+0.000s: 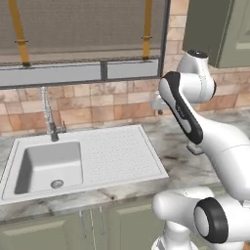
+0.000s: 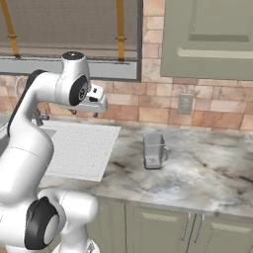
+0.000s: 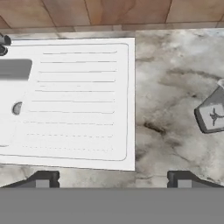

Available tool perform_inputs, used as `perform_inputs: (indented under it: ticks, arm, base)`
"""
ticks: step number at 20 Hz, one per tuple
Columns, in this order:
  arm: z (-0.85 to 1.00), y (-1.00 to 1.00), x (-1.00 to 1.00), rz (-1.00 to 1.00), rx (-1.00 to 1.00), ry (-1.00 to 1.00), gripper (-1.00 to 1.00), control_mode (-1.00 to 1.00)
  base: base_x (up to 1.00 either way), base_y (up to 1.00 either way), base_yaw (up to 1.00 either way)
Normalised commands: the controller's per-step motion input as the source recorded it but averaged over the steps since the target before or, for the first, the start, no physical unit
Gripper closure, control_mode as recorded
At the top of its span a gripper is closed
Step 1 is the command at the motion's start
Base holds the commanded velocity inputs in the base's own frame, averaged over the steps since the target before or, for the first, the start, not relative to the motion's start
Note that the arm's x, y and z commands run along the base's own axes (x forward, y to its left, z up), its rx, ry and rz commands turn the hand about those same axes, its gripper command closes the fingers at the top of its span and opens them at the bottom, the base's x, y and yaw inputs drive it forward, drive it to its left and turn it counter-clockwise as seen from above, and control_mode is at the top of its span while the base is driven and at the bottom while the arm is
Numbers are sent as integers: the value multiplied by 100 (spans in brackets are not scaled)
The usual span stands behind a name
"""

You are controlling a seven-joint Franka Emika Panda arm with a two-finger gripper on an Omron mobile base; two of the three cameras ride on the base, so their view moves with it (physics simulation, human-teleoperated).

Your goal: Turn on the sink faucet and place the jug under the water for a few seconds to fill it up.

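Note:
The sink faucet [image 1: 48, 113], a thin silver coil neck on a dark base, stands behind the basin of the white sink [image 1: 122, 168]. No water runs from it. The clear greyish jug [image 2: 154, 150] stands upright on the marble counter, right of the drainboard; in the hand view the jug [image 3: 212, 115] sits at the right edge. My gripper [image 2: 84, 113] hangs open and empty high above the counter, over the drainboard's right edge and left of the jug. Its fingertips [image 3: 44, 179] stand wide apart. My arm hides most of the jug in the left base view.
The ribbed drainboard [image 3: 83, 100] lies right of the basin with its round drain [image 1: 57, 183]. A brick backsplash with a wall outlet [image 2: 185, 104] runs behind the counter. A green upper cabinet [image 2: 207, 39] hangs above the jug's side. A window sill [image 1: 78, 73] sits above the faucet.

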Motion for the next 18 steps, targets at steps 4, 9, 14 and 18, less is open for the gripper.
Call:
perform_inputs:
  ticks: [4,9,14,18]
  arm:
    - [0,0,0,0,0,0,-100,100]
    - [0,0,0,0,0,0,-100,100]
    - [0,0,0,0,0,0,-100,100]
    - [0,0,0,0,0,0,-100,100]
  base:
    - [0,52,0]
    - [8,61,0]
    - [12,30,0]
    - [0,0,0]
